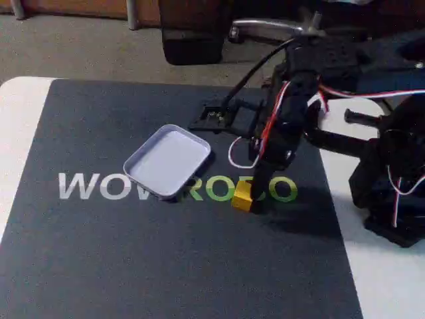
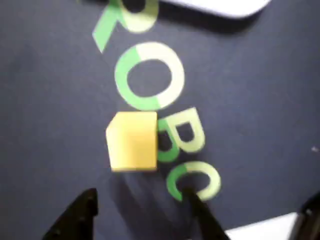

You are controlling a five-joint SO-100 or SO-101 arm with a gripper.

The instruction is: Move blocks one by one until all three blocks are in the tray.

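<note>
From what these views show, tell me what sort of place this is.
Probably a hobbyist's desk in a room or office: a dark branded mat covers a white table, with carpet and a chair base behind.

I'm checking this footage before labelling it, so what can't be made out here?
- Small yellow cube: partly covered by the black hand in the fixed view.
- Pale bluish-white rectangular tray: cut off by the wrist view's top edge.
- Hand: fingertips blurred; wrist view.
</note>
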